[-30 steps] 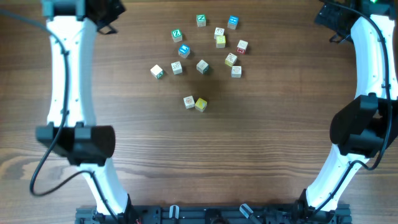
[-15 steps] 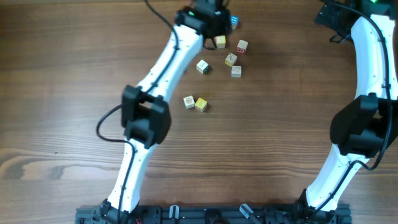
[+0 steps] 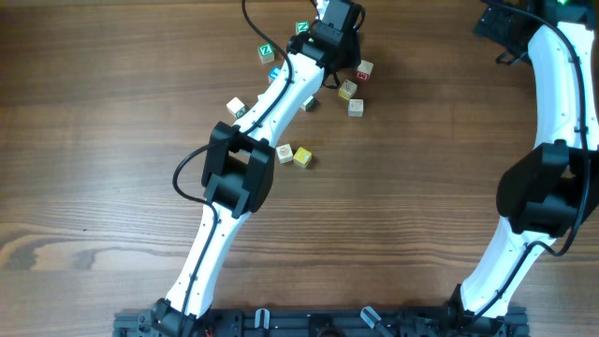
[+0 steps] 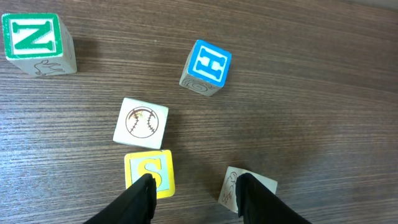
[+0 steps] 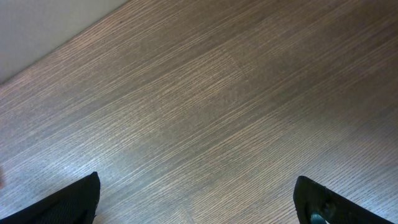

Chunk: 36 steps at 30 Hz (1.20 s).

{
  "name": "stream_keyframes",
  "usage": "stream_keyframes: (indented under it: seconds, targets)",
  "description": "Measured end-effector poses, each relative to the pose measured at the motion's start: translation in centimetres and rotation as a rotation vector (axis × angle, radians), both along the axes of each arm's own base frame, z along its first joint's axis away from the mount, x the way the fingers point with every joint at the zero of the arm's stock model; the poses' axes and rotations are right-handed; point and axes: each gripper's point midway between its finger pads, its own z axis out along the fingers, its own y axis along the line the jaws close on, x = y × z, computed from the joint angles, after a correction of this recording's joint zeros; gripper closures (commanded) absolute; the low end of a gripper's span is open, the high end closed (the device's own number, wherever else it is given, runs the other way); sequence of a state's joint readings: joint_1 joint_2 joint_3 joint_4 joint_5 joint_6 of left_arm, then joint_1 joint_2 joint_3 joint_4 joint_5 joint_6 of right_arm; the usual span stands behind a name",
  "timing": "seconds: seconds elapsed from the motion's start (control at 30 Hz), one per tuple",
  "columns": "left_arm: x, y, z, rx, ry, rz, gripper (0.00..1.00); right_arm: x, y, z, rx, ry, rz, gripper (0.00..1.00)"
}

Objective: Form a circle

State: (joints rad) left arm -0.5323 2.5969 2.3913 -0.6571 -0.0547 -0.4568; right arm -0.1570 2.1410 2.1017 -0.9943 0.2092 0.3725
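The left tool (image 4: 196, 182) hangs spread and empty over letter blocks (image 3: 356, 108) lying loosely scattered, not in a circle, at the surface's (image 3: 112, 187) far middle, while the right tool (image 5: 196, 198) gapes wide over bare wood.

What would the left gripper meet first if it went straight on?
Likely the yellow S block, which one of its fingers overlaps, or the cream block by the other; bare table lies between. Depth unclear.

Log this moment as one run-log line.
left hand: open, empty, by yellow S wooden cube | right hand: open, empty, over wooden table | circle: not formed, other cubes scattered
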Motion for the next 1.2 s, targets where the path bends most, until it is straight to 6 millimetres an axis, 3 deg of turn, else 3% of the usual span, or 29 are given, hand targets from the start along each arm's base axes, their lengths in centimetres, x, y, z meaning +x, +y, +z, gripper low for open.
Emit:
stream_keyframes:
  seconds: [0.17,0.4,0.57,0.93,1.2]
  targets:
    - [0.4,0.4,-0.2,0.017,-0.014,0.019,0.47,0.0,0.0,0.0,0.000,0.000,0.000,0.00]
    - [0.5,1.1,-2.9,0.064,0.007,0.043,0.44,0.0,0.0,0.0,0.000,0.000,0.000,0.00]
    - [0.6,1.3,-3.0,0.076,0.001,0.053,0.50,0.0,0.0,0.0,0.000,0.000,0.000,0.00]
    - [0.4,1.6,-3.2,0.089,0.012,0.057,0.51,0.0,0.0,0.0,0.000,0.000,0.000,0.00]
    - [0.1,1.8,-5.9,0.112,0.048,0.056,0.57,0.0,0.0,0.0,0.000,0.000,0.000,0.00]
